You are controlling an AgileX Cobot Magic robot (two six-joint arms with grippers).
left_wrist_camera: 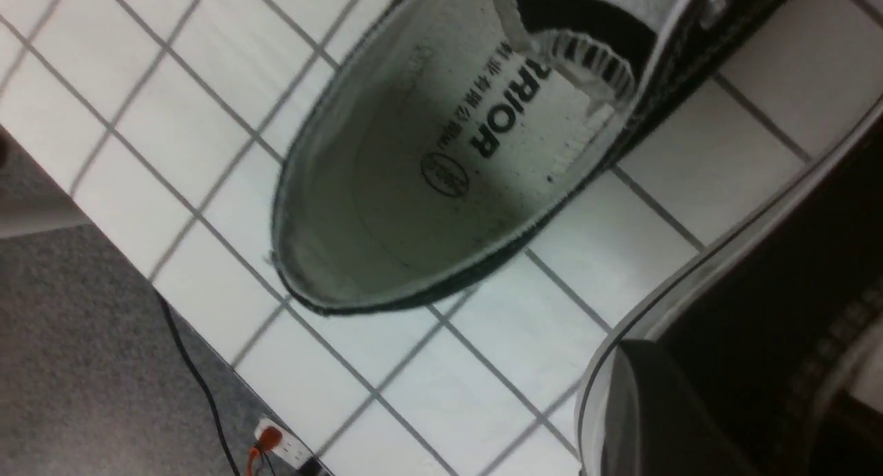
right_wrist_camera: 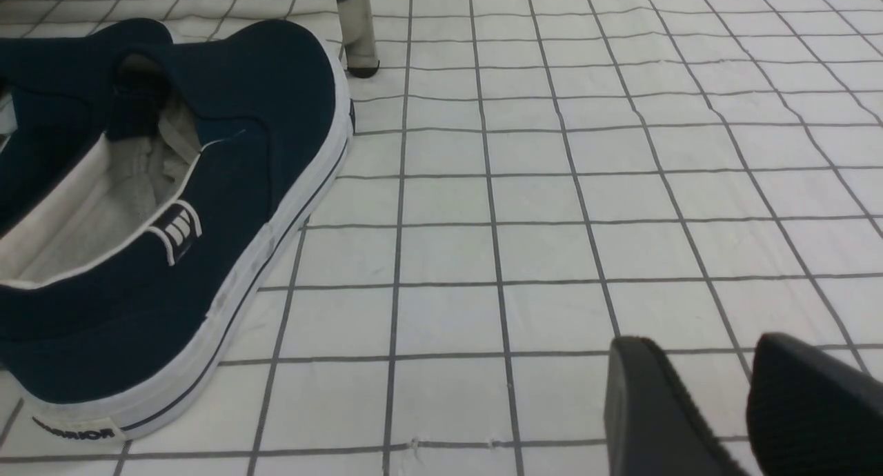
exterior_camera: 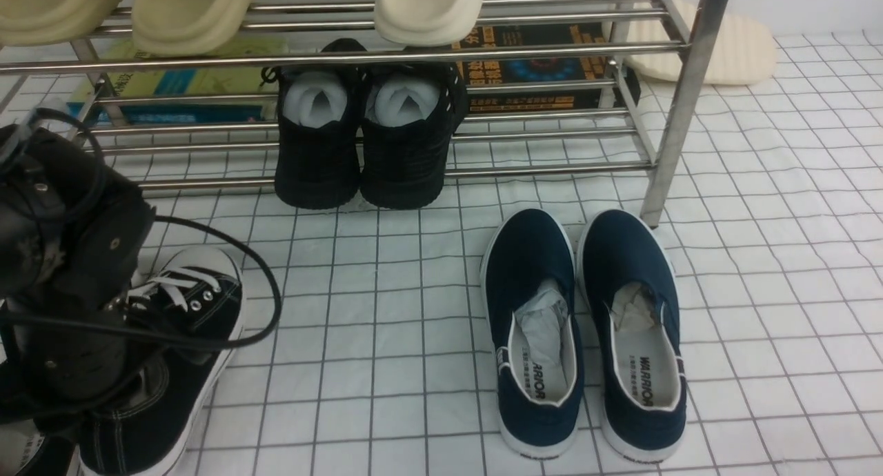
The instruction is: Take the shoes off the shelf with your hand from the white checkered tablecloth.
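Observation:
A black canvas sneaker (exterior_camera: 179, 338) with white laces lies on the white checkered tablecloth (exterior_camera: 386, 310), toe toward the shelf (exterior_camera: 386, 52). My left gripper (exterior_camera: 83, 386) sits over its heel. In the left wrist view one finger (left_wrist_camera: 648, 407) presses the sneaker's white sole (left_wrist_camera: 690, 283); the other finger is hidden. The second sneaker (left_wrist_camera: 441, 152) lies beside it, heel opening up, and only just shows in the front view (exterior_camera: 27, 455). Cream slippers (exterior_camera: 428, 7) rest on the shelf's upper tier. My right gripper (right_wrist_camera: 717, 393) hovers over bare cloth, jaws part open, empty.
Black paper-stuffed shoes (exterior_camera: 365, 138) stand on the lower tier. Navy slip-ons (exterior_camera: 586, 331) lie in front of the right shelf leg (exterior_camera: 672, 131), next to my right gripper (right_wrist_camera: 172, 207). Another cream slipper (exterior_camera: 724, 48) lies behind the shelf. The cloth's edge and grey floor (left_wrist_camera: 69, 359) are close to the sneakers.

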